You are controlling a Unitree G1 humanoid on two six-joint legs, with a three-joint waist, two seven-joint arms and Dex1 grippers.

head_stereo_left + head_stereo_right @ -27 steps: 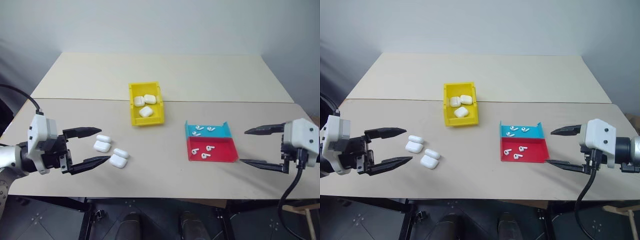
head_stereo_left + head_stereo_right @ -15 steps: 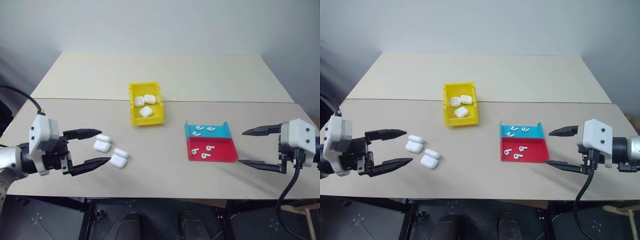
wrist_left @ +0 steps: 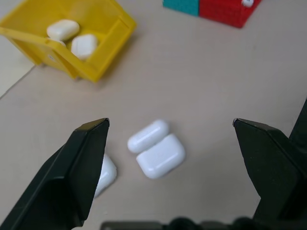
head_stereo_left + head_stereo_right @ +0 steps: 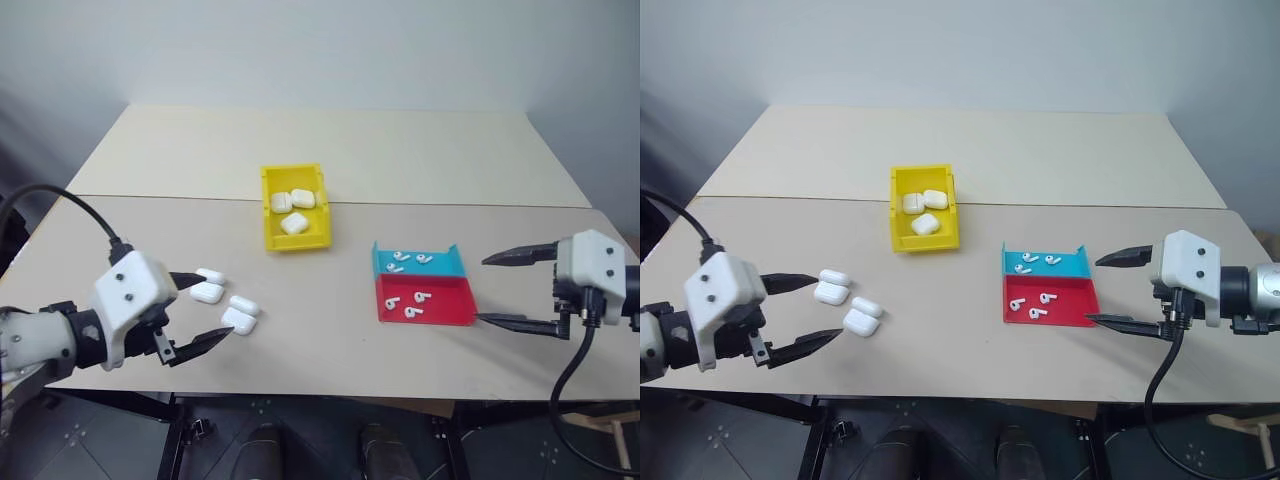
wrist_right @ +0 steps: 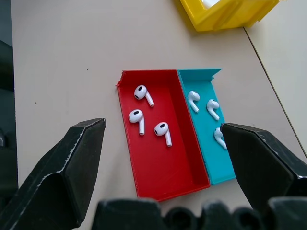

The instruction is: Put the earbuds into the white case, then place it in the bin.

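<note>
A plain grey wall backs a beige counter (image 4: 330,150) made of 2 boards butted together, and almost everything I need lies on the near board. My left tool (image 4: 195,313) hangs wide open and empty just beside 2 open white cases on the counter, the nearer white case (image 4: 238,320) lying between the fingertips' line and the farther white case (image 4: 207,292); in the left wrist view that nearer case (image 3: 160,155) shows its lid flipped back flat. My right tool (image 4: 515,288) is equally wide open, holding nothing, poised just beside the red and blue tray (image 4: 425,310), apart from it. The earbuds (image 5: 141,120) lie loose there, 3 in the red half and 3 in the blue half. The yellow bin (image 4: 268,232) sits farther back, between the 2 tools, already holding 3 closed cases. I judge the earbuds to be very light, hard and slick, so they may squirt out of a hard pinch or skate along the tray floor; I would pinch 1 across its rounded head, stem left free. The case looks glossy and rigid, likely to slide on the counter, so I would grip it across its flat broad sides, clear of the hinge.
</note>
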